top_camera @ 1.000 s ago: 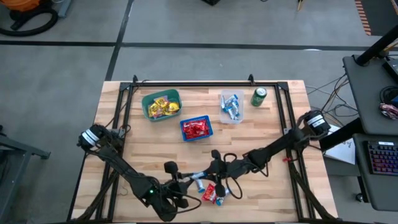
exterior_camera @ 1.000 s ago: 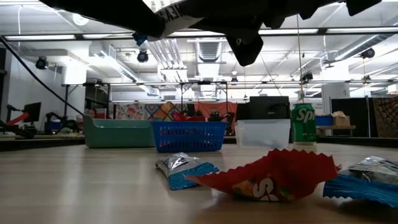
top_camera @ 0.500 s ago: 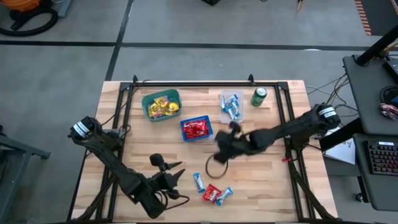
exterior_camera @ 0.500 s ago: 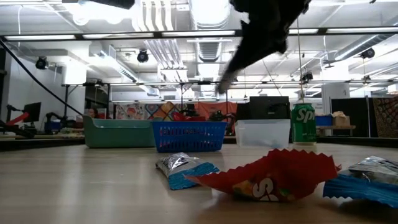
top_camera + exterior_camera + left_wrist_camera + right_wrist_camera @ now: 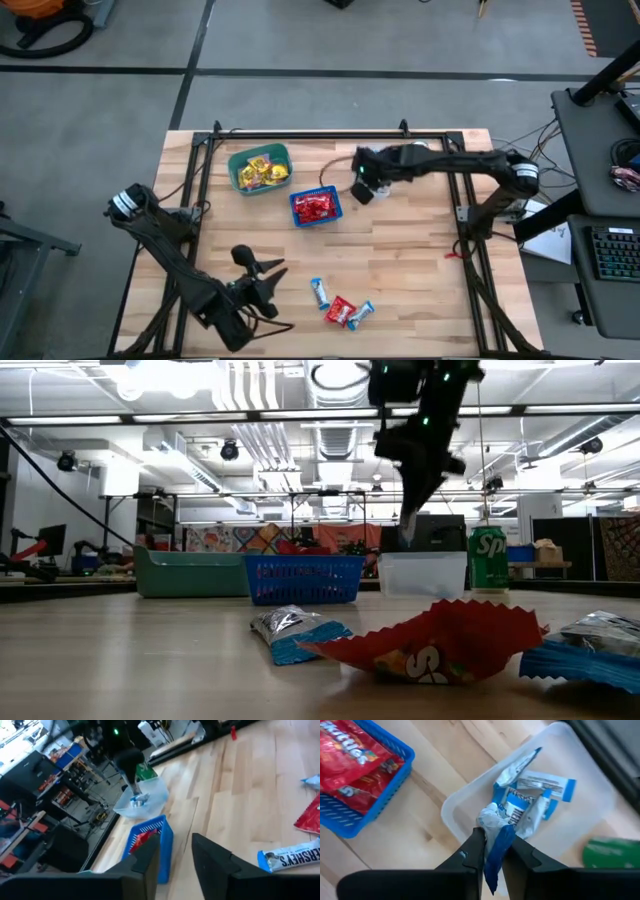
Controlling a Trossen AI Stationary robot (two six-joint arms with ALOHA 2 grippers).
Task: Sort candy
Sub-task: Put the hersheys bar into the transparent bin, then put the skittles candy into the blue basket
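My right gripper (image 5: 362, 188) hangs over the clear container (image 5: 372, 170) at the far middle of the table, shut on a blue-and-white candy bar (image 5: 495, 847). Several more such bars lie in the container. Near the front edge lie three loose candies: a blue-and-white bar (image 5: 319, 293), a red one (image 5: 338, 310) and a blue one (image 5: 360, 314). To their left my left gripper (image 5: 262, 272) is held above the table, open, with nothing between its fingers (image 5: 150, 857). My right gripper pinches the blue-and-white bar between its two fingers, slanting down from above. The bar lies along the fingers. Its crumpled silver end (image 5: 491, 820) sticks out past the fingertips, and its blue part (image 5: 496, 862) reaches back between them. It is lifted clear, above the container.
A green basket (image 5: 259, 168) with yellow candy stands at the far left. A blue basket (image 5: 316, 207) with red candy stands between it and the clear container. A green can (image 5: 416, 155) stands right of the container. A black frame (image 5: 300, 135) runs along the table's edges.
My right gripper has swung from the loose candies near the front edge toward the far edge, to above the clear container, tipping to point down, with the blue-and-white bar lifted along. My left gripper has drawn back toward the table's left edge and risen a little.
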